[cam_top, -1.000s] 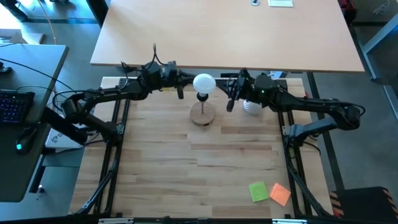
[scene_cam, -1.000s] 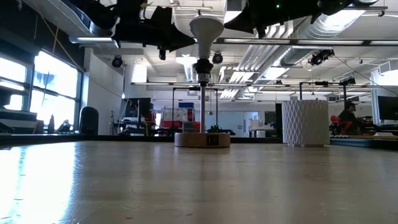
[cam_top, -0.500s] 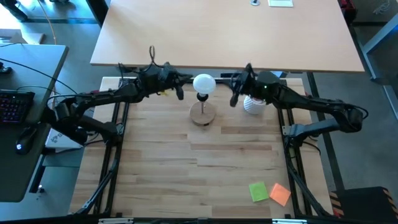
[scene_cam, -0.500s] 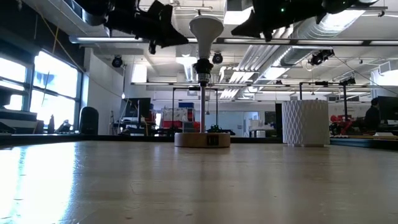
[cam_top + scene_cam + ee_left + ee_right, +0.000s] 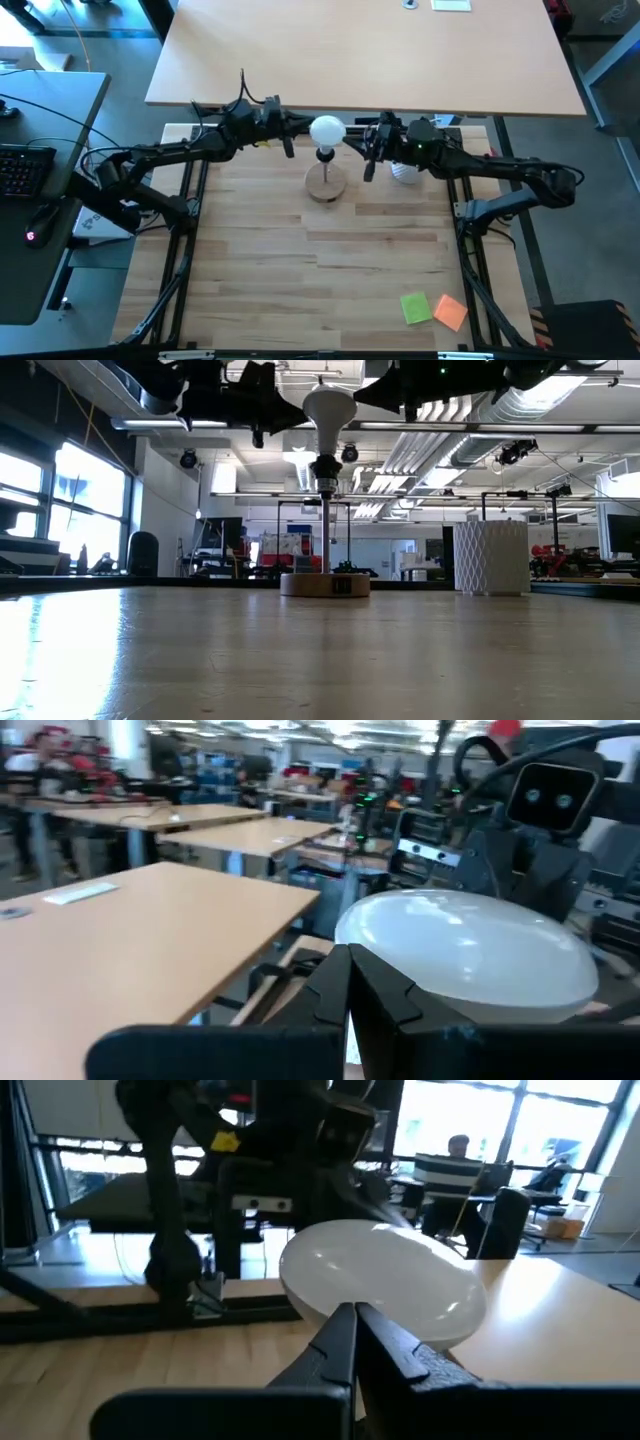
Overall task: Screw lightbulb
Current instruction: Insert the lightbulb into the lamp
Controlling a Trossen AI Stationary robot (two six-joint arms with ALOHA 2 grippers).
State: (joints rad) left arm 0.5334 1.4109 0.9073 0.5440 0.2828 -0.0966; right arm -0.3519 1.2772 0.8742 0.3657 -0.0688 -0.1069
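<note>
Glossy white, the bulb sits upright in the lamp socket on the pale wood counter. High view: the right gripper has swung back beside it; the left gripper flanks it, both closed, empty. Low view: the smooth globe tapers to a black socket; screwing looks nearly finished.
</note>
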